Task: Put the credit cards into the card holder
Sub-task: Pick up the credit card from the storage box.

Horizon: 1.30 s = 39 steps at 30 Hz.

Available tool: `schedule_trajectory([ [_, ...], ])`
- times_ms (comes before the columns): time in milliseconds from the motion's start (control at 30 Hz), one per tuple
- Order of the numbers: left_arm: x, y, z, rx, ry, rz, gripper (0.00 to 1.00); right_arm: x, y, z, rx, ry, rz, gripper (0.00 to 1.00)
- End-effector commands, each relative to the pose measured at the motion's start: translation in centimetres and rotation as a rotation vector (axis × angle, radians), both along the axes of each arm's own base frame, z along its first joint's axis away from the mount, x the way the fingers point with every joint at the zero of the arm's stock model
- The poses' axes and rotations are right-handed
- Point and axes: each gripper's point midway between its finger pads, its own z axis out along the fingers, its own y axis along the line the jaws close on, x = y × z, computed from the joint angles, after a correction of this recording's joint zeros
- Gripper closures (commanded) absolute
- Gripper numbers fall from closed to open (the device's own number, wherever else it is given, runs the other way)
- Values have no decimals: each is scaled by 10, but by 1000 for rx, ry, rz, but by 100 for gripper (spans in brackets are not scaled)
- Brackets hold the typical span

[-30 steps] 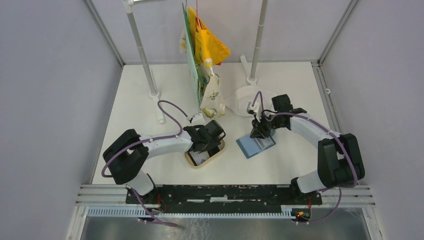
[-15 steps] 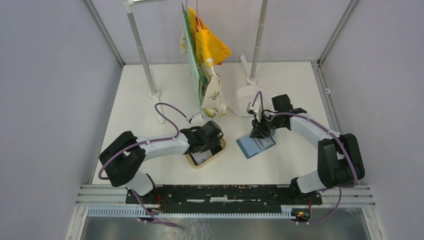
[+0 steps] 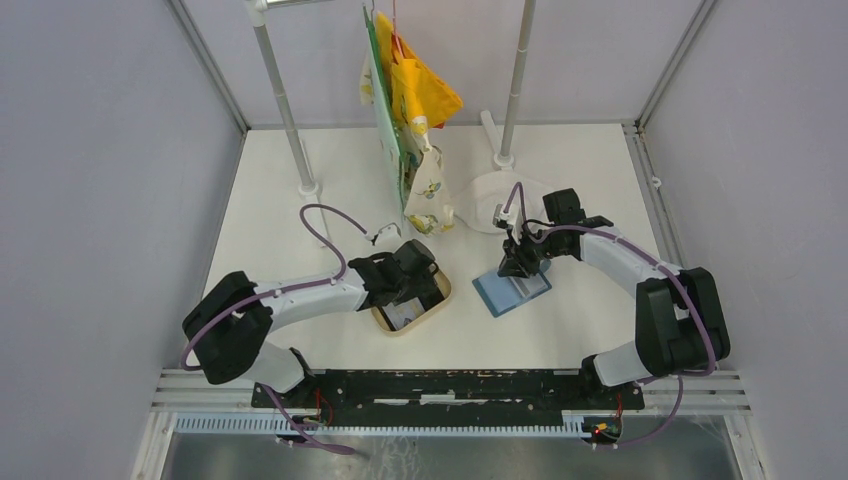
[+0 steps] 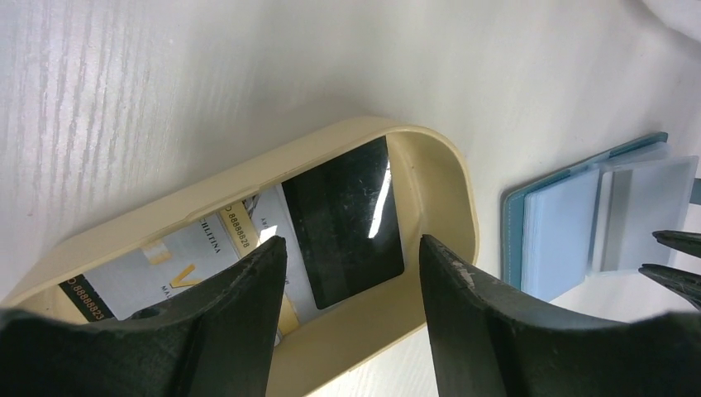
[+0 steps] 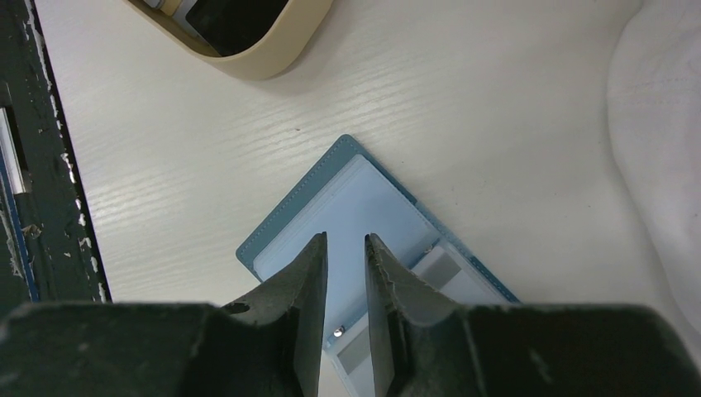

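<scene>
A tan oval tray holds the credit cards. One black card lies at its right end, partly over a white and gold card with a black end. My left gripper hangs open just above the tray, its fingers either side of the black card, nothing held. The card holder lies open on the table to the right, blue with clear sleeves. My right gripper points down at those sleeves with its jaws a narrow gap apart. I cannot tell whether the tips touch them.
A white cloth lies just behind the card holder. Patterned and yellow cloths hang from a rack between two poles at the back. A black rail runs along the near edge.
The left arm's elbow has swung left and toward the near edge, and its gripper has risen slightly over the tray. The right arm and card holder have not moved.
</scene>
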Motion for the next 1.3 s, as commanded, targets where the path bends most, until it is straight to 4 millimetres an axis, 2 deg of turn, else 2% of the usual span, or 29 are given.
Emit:
schedule_trajectory([
  [0, 8, 0, 12, 25, -23, 10, 33, 3, 13, 24, 50, -87, 49, 71],
  [167, 11, -5, 5, 52, -6, 7, 31, 1, 21, 33, 63, -124, 69, 69],
  [400, 13, -5, -18, 159, 85, 34, 29, -3, 20, 27, 57, -103, 75, 69],
  [667, 14, -2, -26, 161, 79, 63, 29, -4, 20, 26, 55, -100, 83, 69],
  [800, 14, -12, -21, 77, 56, 43, 30, -5, 20, 25, 54, -98, 85, 69],
  [1100, 15, -33, 5, -105, -23, -12, 35, -5, 20, 26, 55, -99, 89, 69],
  [1267, 14, -38, 14, -166, -44, -28, 41, -5, 20, 26, 55, -101, 90, 69],
])
